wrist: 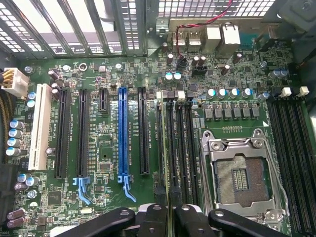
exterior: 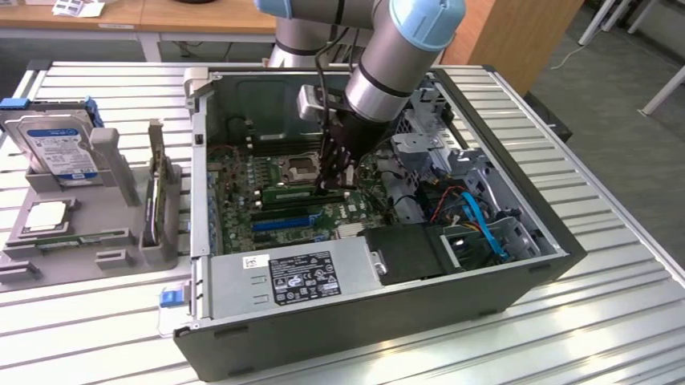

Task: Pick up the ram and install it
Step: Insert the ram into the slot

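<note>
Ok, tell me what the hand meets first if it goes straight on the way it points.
Closed on the long thin green ram stick, the hand points down at the green motherboard. The stick's edge would likely meet the black plastic memory slots first; the gap is hard to judge.

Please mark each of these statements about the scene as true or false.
1. The gripper is inside the computer case. True.
2. The processor socket holds a chip. False: it is empty.
3. The ram stands on edge at the memory slots, between the gripper's fingers. True.
4. The blue expansion slot holds a card. False: nothing is in it.
5. The hard drive lies inside the case. False: it stands in the grey fixture outside, at the exterior view's left.
</note>
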{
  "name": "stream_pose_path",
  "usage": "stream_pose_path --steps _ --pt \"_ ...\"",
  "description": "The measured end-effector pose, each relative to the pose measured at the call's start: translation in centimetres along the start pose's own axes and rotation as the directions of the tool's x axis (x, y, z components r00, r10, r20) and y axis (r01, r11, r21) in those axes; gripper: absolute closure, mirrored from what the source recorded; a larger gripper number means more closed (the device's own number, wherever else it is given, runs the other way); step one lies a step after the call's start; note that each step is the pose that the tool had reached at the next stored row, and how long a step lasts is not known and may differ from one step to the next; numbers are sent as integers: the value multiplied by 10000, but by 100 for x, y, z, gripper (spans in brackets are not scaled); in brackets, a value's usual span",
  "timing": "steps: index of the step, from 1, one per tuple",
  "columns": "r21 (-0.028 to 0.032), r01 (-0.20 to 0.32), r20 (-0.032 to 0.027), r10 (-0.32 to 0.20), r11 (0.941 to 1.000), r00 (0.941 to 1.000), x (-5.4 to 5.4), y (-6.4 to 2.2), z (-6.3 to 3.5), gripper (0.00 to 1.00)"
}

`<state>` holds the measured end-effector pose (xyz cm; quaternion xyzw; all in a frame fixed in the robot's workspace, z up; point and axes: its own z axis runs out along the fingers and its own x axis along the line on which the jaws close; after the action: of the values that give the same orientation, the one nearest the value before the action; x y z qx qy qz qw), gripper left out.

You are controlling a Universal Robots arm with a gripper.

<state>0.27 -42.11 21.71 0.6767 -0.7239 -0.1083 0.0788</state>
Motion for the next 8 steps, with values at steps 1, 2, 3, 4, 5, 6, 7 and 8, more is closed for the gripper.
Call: stream_pose_path --steps 1,2,3,4,5,6,7,8 --pt "0 2 3 -2 10000 10000 0 -1 3 86" --pt "1 2 6 -2 10000 10000 -1 -2 9 86" --pt "1 1 3 -1 10000 10000 0 -3 12 86" --pt "0 1 1 -1 10000 10000 0 -3 12 86" --pt "1 1 0 -1 10000 10000 0 -3 12 86" --pt "0 1 1 -1 10000 10000 0 -4 13 86" --pt "1 0 1 0 10000 10000 0 -4 13 86" --pt "1 1 1 -1 10000 10000 0 -4 14 86"
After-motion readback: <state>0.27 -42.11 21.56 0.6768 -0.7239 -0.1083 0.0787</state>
